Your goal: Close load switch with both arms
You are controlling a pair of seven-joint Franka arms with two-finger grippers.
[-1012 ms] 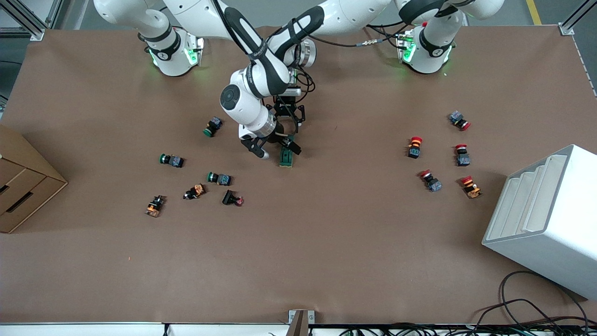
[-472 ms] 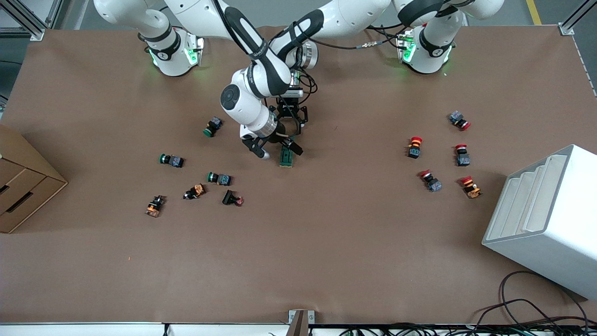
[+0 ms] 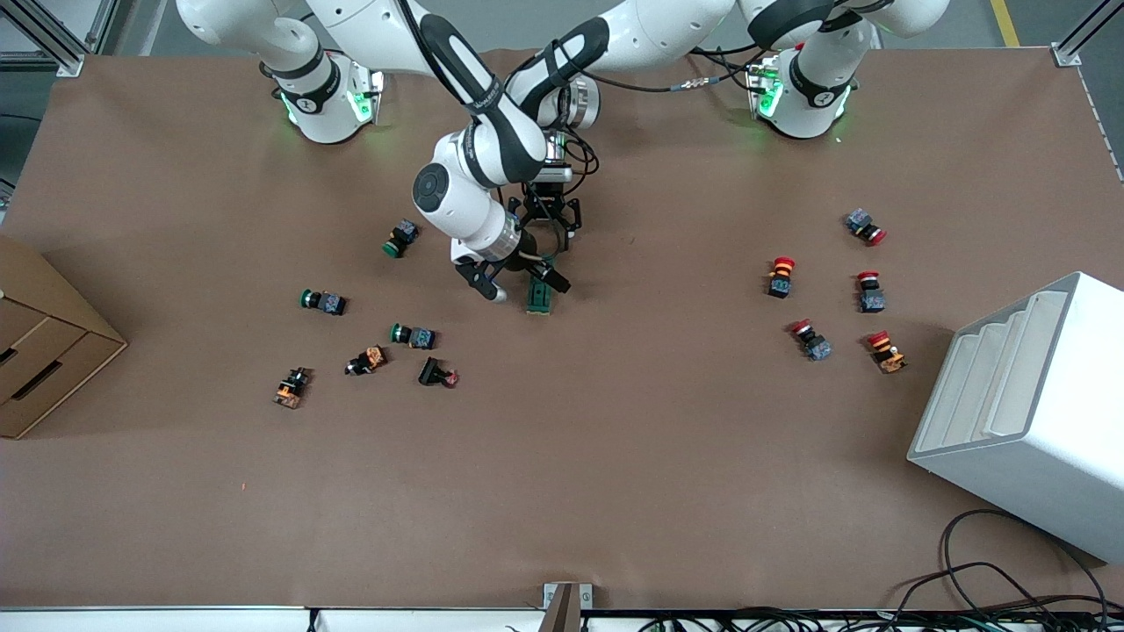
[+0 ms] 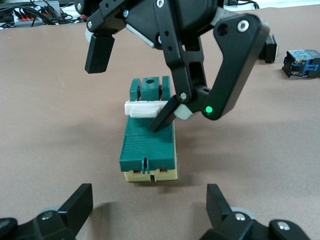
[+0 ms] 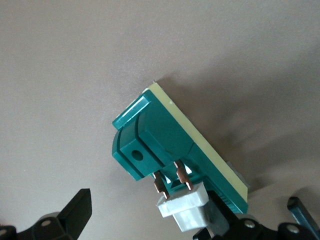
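The load switch (image 3: 538, 297), a dark-green block on a cream base with a white lever (image 4: 146, 107), lies flat on the brown table near the middle. My right gripper (image 3: 518, 281) is open over it. One fingertip (image 4: 162, 116) rests against the lever, and the other finger (image 4: 99, 52) hangs free beside the switch. The right wrist view shows the switch (image 5: 165, 145) and the lever (image 5: 187, 210) close under that gripper (image 5: 150, 215). My left gripper (image 3: 551, 230) is open wide and low over the table, just short of the switch's cream end (image 4: 149, 175), and holds nothing (image 4: 147, 196).
Green-capped push-buttons (image 3: 400, 238) (image 3: 323, 301) (image 3: 414, 335) and orange ones (image 3: 291, 387) lie toward the right arm's end. Red-capped buttons (image 3: 780, 276) (image 3: 870, 291) lie toward the left arm's end, by a white rack (image 3: 1027, 412). A cardboard box (image 3: 44, 342) stands at the table's edge.
The right arm's wrist has shifted slightly away from the bases. The load switch has stayed where it was, and the left gripper has come down a little.
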